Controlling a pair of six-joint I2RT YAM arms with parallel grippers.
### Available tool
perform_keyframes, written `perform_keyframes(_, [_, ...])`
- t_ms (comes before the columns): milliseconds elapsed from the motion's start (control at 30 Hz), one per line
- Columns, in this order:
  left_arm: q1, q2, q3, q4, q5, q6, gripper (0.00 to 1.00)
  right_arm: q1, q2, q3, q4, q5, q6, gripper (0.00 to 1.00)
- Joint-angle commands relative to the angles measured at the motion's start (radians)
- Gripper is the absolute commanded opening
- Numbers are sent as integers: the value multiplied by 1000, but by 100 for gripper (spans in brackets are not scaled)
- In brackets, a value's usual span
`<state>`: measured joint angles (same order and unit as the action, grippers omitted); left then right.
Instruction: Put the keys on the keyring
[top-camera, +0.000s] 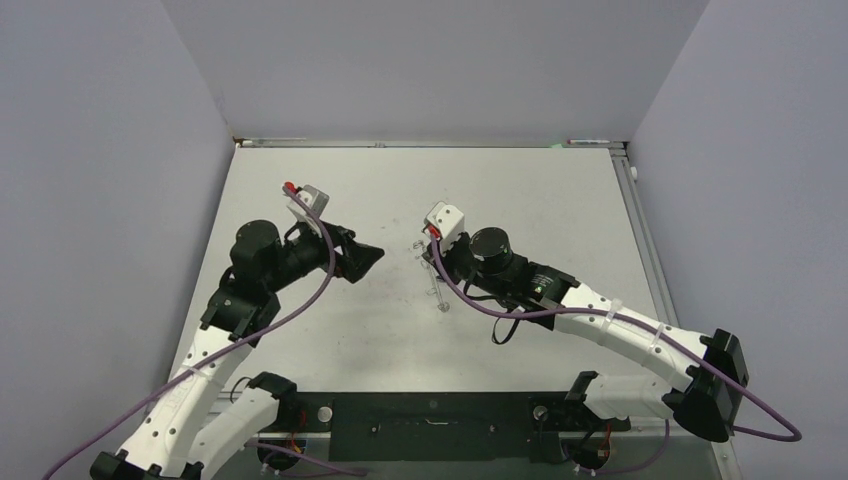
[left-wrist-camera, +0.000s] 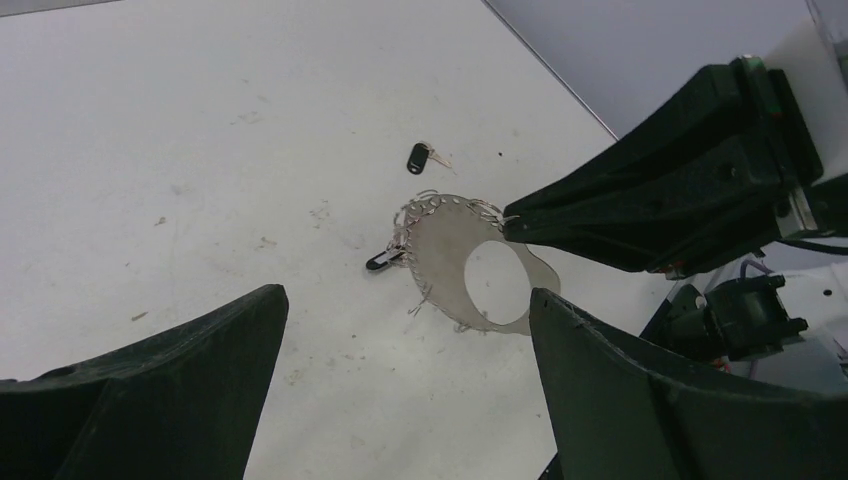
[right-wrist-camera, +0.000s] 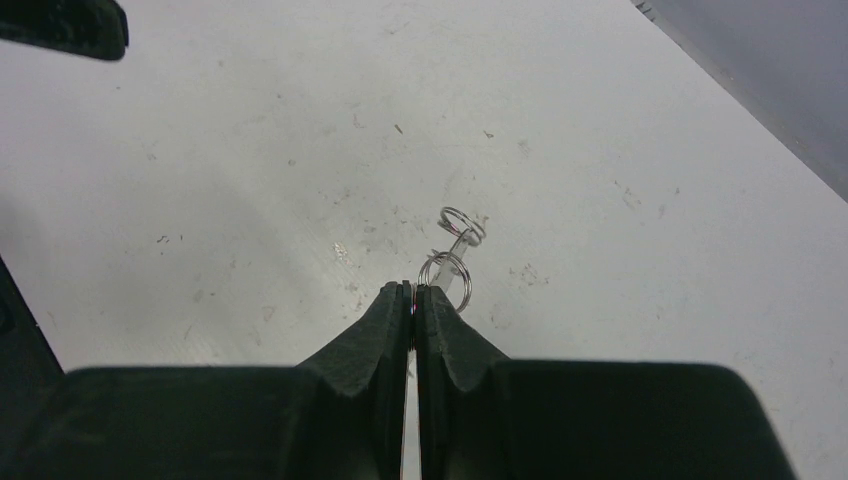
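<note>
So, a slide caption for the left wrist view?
Right gripper pinches the thin grey metal keyring; one black-headed key lies apart.

Wht table (top-camera: 560, 200) (scuffed), grey bg walls (top-camera: 430, 60)

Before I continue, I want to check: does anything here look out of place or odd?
Nothing is damaged or spilled. One key lies alone on the table, apart from the keyring that the shut right pincer holds; the other key sits at its rim.

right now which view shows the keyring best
The left wrist view: the keyring shows face-on, hoop and rim loops, pinched by the right gripper. Top view gives only a thin sliver; right wrist view only two small loops.
</note>
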<state>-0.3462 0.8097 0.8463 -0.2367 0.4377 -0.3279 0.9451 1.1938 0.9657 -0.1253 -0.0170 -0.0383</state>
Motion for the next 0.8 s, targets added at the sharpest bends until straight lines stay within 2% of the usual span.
perform_keyframes(0, [-88,-43,-57,148,31,63,86,9,-33,44,59,-55,13,5])
perform_keyframes(233, [-233,-92,-105,221,-92,121,89,9,-72,83,53,-99,38,5])
perform_keyframes(467, [-265,-58,-63,286,30,107,86,7,-144,81,116,-142,83,5])
perform_keyframes(567, [-303,-64,-68,314,33,99,85,7,-148,95,131,-141,112,5])
perform_keyframes(667, [-362,-64,-60,316,-15,115,86,7,-134,110,144,-137,131,5])
perform_keyframes(767, [-426,-47,-35,284,-120,152,89,9,-119,120,142,-101,152,5])
